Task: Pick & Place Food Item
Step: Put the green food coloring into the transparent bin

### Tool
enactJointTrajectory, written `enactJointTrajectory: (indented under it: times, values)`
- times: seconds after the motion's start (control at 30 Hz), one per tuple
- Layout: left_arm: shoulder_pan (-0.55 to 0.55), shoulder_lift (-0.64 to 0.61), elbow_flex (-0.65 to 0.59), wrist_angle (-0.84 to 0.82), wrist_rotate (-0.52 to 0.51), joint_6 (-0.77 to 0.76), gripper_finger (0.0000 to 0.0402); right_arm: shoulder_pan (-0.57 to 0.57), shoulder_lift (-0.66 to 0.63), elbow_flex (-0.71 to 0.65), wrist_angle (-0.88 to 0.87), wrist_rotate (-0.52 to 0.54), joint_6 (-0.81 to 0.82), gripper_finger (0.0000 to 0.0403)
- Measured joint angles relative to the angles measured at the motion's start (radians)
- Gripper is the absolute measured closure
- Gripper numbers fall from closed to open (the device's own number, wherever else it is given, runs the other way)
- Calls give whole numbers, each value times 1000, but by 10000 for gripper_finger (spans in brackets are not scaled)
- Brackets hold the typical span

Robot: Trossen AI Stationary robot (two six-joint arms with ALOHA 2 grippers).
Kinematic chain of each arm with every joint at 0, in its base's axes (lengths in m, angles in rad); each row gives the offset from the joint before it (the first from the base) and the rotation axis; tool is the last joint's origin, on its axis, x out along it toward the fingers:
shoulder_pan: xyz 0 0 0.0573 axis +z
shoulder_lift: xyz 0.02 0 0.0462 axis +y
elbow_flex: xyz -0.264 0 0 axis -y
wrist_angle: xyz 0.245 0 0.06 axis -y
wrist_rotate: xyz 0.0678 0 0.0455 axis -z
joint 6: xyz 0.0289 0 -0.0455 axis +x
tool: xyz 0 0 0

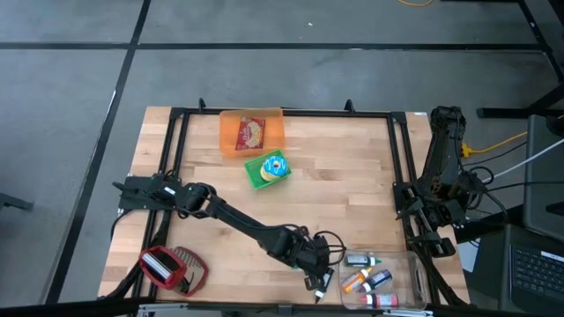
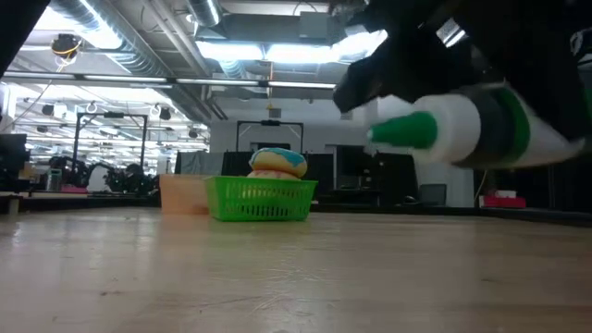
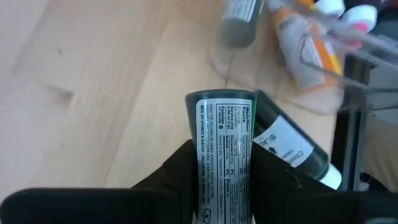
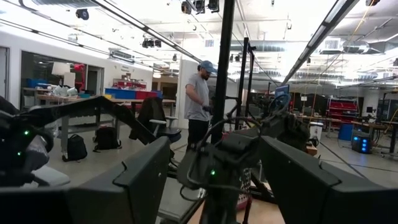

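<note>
My left gripper (image 3: 221, 180) is shut on a dark green tube with a white printed label (image 3: 221, 143), near the table's front edge (image 1: 315, 280). In the low view the tube (image 2: 462, 125) shows a green tip and hangs above the wood. A second dark green tube (image 3: 292, 149) shows just past one finger; I cannot tell whether it lies on the table. My right gripper (image 4: 214, 168) is open and held up at the table's right edge, with nothing between its fingers. My left gripper pinches the tube's labelled body (image 3: 221, 162) between its two fingers (image 3: 180, 171), one on each side. The tube lies along the fingers, and its rounded base sticks out beyond them. The fingers slant down from above. The tube is lifted clear of the table.
A clear container (image 1: 416, 261) at the front right holds several small tubes (image 1: 370, 280). A green basket (image 1: 268, 169) with a food item and an orange bin (image 1: 251, 132) with a snack packet stand at the far centre. A red wire basket (image 1: 172, 269) sits front left.
</note>
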Motion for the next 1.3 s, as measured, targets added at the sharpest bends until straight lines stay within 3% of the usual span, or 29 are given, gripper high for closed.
enactJointTrajectory:
  times: [0.13, 0.47, 0.83, 1.13, 1.3]
  values:
    - [5, -32, -1, 37, -27, 51, 298, 0, 0, 0, 0, 0, -1, 151]
    - [31, -51, 2, 463, 44, 277, 299, 0, 0, 0, 0, 0, 0, 151]
    - [52, -47, 2, 656, 65, 458, 299, 0, 0, 0, 0, 0, -4, 151]
    - [63, 7, 4, 962, 197, 563, 299, 0, 0, 0, 0, 0, -4, 151]
    - [72, 60, 3, 1007, 225, 563, 299, 0, 0, 0, 0, -1, -4, 151]
